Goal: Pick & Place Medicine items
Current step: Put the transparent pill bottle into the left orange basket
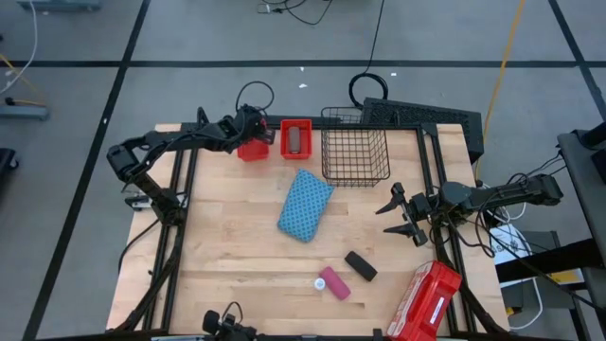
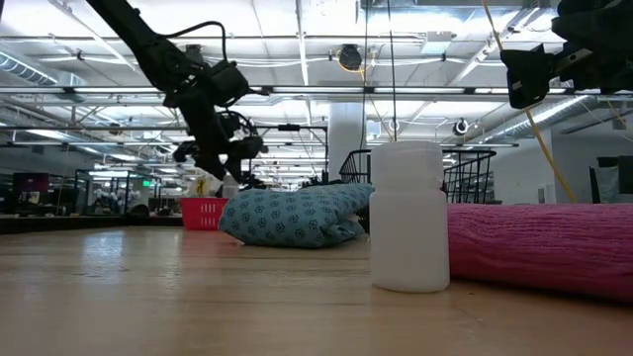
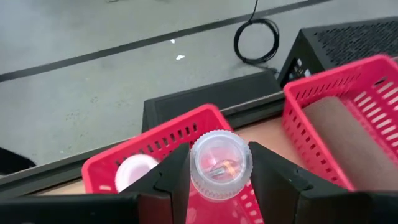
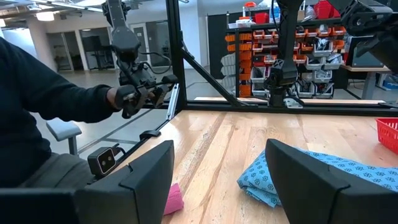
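The left gripper (image 3: pixel 214 180) hangs over the left red basket (image 1: pixel 252 150) at the table's 11 o'clock, its fingers closed on a clear ribbed-capped vial (image 3: pixel 219 163) — the vial's lower body is hidden between them, and another white cap (image 3: pixel 134 173) lies half-seen in the basket below. The second red basket (image 1: pixel 296 139) beside it holds a brown oblong box (image 1: pixel 296 140). At 3 o'clock the right gripper (image 1: pixel 409 215) waits, jaws wide and empty, while the black oblong box (image 1: pixel 360 265), the pink tube (image 1: pixel 333 282) and a small white vial (image 1: pixel 320 282) lie toward 5 o'clock — near the blue cloth (image 1: pixel 305 206).
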Tool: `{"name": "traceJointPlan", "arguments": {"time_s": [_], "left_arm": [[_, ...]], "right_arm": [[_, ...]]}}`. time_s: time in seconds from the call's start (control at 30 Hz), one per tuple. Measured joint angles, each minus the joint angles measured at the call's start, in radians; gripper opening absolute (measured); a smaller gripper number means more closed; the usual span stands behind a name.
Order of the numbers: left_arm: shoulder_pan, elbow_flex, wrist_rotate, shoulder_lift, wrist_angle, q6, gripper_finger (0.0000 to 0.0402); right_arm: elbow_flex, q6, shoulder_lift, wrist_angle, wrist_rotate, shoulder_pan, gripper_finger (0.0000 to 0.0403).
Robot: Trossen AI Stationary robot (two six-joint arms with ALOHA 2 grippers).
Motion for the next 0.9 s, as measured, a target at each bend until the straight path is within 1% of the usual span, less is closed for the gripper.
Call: {"name": "traceJointPlan", "arguments": {"time_s": [0.47, 0.57, 0.9], "left_arm": [[0.021, 0.000, 0.037, 0.002, -0.002, -0.032, 0.0143], [0.021, 0.000, 0.073, 0.020, 0.006, -0.032, 0.0143], [0.041, 0.000, 0.059, 0.096, 0.009, -0.035, 0.0143]], "right_arm": [[0.000, 0.000, 0.000, 0.000, 0.000, 0.000, 0.0242], [0.000, 0.000, 0.000, 0.000, 0.000, 0.000, 0.0242], [0.000, 0.000, 0.000, 0.000, 0.000, 0.000, 0.0242]]}}
